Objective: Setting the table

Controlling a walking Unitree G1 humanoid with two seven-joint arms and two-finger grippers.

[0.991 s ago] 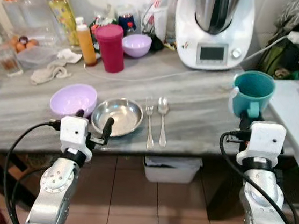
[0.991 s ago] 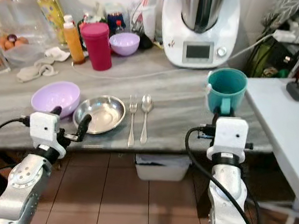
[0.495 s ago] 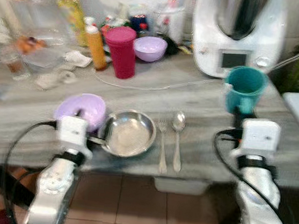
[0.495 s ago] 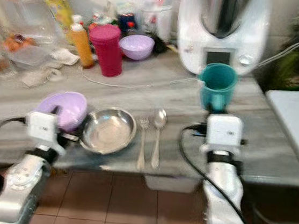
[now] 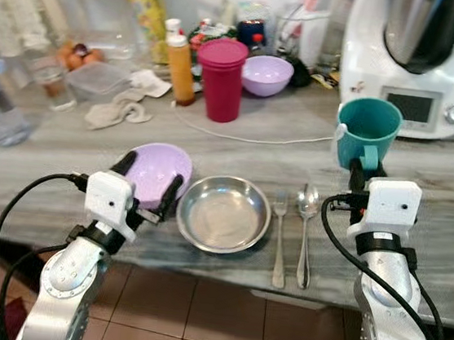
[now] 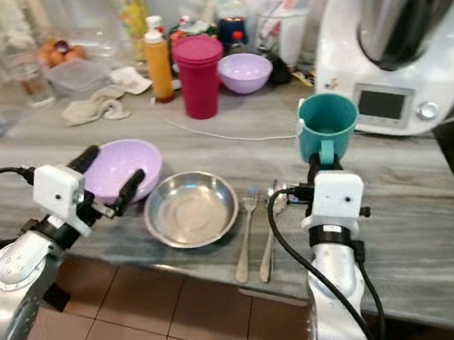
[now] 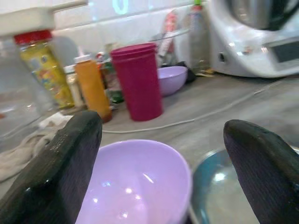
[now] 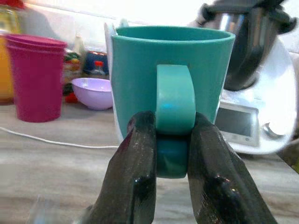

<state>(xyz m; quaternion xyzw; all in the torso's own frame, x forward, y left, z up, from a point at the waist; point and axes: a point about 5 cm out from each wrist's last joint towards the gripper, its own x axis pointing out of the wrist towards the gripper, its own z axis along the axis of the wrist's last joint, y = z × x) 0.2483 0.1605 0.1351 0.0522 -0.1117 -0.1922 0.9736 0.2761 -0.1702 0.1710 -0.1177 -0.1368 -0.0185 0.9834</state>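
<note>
My right gripper (image 8: 172, 119) is shut on the handle of a teal mug (image 5: 367, 132), held upright just right of the spoon (image 5: 306, 227) and fork (image 5: 279, 235). The mug is lifted clear of the grey counter (image 5: 38, 173). A steel bowl (image 5: 224, 213) lies left of the fork, with a lilac bowl (image 5: 160, 166) beside it. My left gripper (image 5: 147, 179) is open, one finger on either side of the lilac bowl's near rim (image 7: 140, 149).
A white food processor (image 5: 421, 53) stands at the back right. A magenta tumbler (image 5: 221, 79), a second lilac bowl (image 5: 266, 74), an orange bottle (image 5: 177, 66), jars and a cloth (image 5: 119, 112) crowd the back. A white cable (image 5: 247, 138) crosses mid-counter.
The camera has swung and moved closer. My right gripper has carried the mug left, towards the spoon. My left gripper has shifted from the steel bowl's rim to the lilac bowl.
</note>
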